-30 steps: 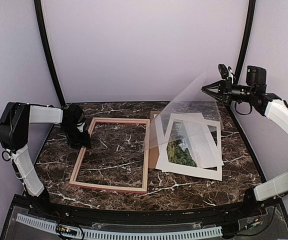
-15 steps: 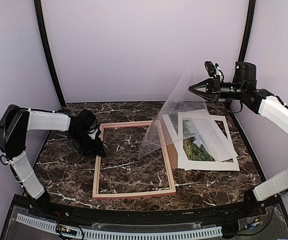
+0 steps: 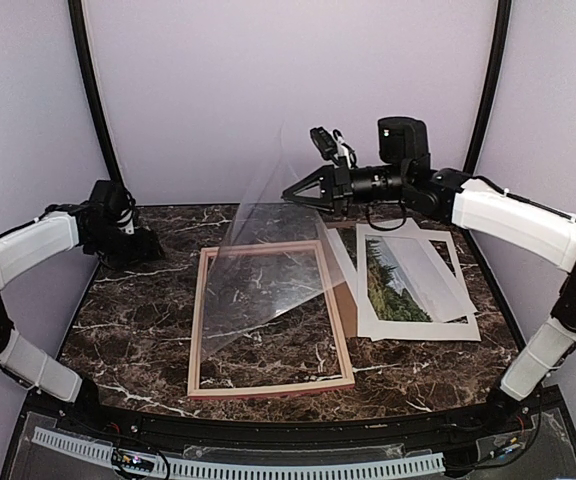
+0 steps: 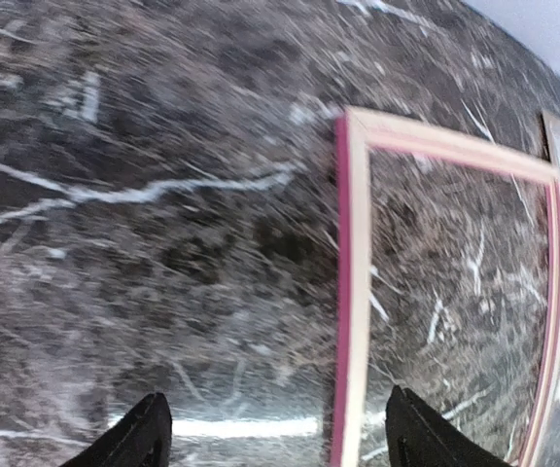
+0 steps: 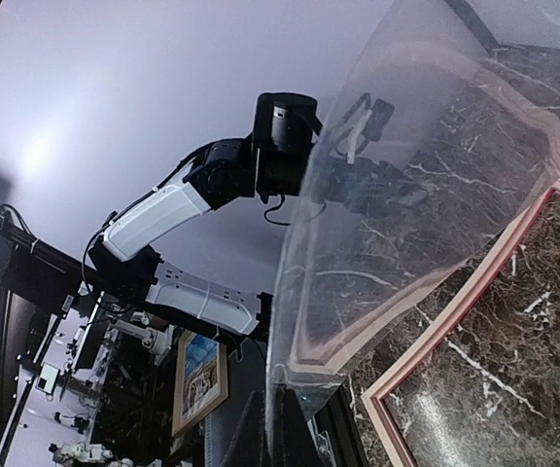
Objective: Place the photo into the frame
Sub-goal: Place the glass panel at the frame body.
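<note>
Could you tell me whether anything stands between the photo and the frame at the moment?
Yes: the mat lies over the photo, covering its edges, and the clear sheet held by the right claw slants across the frame opening.

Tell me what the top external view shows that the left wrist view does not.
Only top external: the right gripper pinching a clear sheet, tilted above the frame. Only left wrist: the left gripper seen close, its fingertips apart with nothing between them. Both: the frame lying flat on the marble table.
</note>
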`<state>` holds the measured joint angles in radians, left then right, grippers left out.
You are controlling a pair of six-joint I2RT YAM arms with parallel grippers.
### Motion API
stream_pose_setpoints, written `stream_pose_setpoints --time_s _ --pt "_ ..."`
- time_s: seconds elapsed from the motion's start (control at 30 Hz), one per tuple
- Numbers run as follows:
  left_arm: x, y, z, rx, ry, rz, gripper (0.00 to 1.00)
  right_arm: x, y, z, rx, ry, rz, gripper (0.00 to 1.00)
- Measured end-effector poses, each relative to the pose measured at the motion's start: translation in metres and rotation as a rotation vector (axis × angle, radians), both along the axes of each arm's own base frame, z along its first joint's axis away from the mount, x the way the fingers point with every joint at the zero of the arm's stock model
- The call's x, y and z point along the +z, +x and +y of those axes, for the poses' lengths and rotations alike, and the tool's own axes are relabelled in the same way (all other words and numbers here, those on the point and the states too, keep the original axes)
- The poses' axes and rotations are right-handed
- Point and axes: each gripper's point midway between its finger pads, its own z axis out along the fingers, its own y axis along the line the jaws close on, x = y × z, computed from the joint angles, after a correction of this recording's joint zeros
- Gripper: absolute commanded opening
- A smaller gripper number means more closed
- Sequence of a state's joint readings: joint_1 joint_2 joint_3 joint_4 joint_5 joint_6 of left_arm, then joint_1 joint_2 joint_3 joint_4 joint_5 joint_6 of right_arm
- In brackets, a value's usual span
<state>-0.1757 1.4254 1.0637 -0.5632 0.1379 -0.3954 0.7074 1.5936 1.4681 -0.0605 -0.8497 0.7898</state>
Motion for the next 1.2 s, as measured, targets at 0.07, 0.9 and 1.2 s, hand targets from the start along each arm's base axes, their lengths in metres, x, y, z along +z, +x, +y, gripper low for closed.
stream_pose_setpoints --time_s 0.07,0.9,1.2 --pt "0.020 0.004 0.030 0.085 0.044 -0.070 0.84 -0.005 -0.007 0.015 0.022 0.007 0.011 0.00" --pt "0.020 0.003 0.032 0.028 0.042 -0.113 0.89 -0.261 0.031 -0.015 -0.368 -0.362 0.367 0.00" --pt "0.018 0.002 0.006 -0.045 0.019 -0.120 0.91 -0.281 0.029 -0.028 -0.420 -0.423 0.383 0.00"
